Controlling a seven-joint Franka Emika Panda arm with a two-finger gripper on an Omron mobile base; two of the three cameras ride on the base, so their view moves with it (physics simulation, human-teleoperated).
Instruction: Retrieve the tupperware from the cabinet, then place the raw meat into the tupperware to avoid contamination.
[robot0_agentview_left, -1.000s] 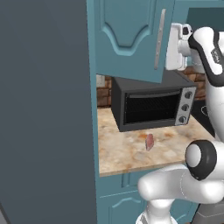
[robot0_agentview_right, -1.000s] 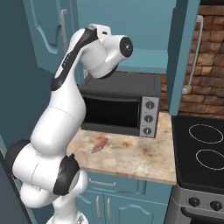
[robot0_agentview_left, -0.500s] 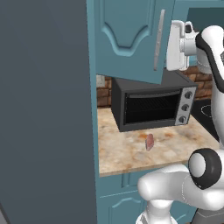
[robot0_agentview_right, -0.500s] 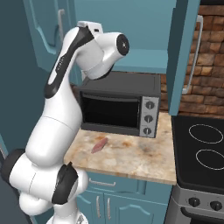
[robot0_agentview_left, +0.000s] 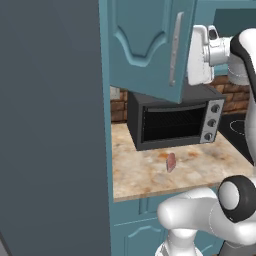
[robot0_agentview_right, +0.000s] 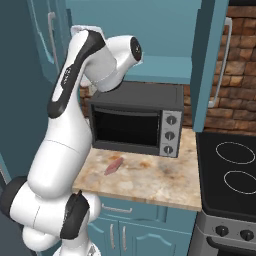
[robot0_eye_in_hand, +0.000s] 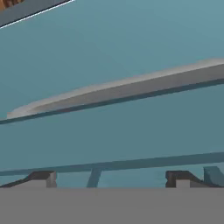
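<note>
The pincer (robot0_eye_in_hand: 109, 177) hangs released, tips wide apart, close against the cabinet (robot0_agentview_left: 145, 45) door, its silver handle (robot0_eye_in_hand: 131, 87) just ahead. The meat (robot0_agentview_left: 171, 161) lies well below on the counter (robot0_agentview_left: 145, 175), before the microwave (robot0_agentview_left: 175, 120), bare marble around it and the front edge near.

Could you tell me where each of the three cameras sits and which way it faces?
Left base view: behind the arm on its left, looking forward and down at the black microwave oven, the pinkish-red raw meat and the teal cabinet door; white arm at right.
Right base view: behind on the right, same counter; arm rises at left.
Hand view: on the hand, close against the door's long silver bar handle; open gripper at the bottom.
Both base views share the microwave oven and raw meat.
</note>
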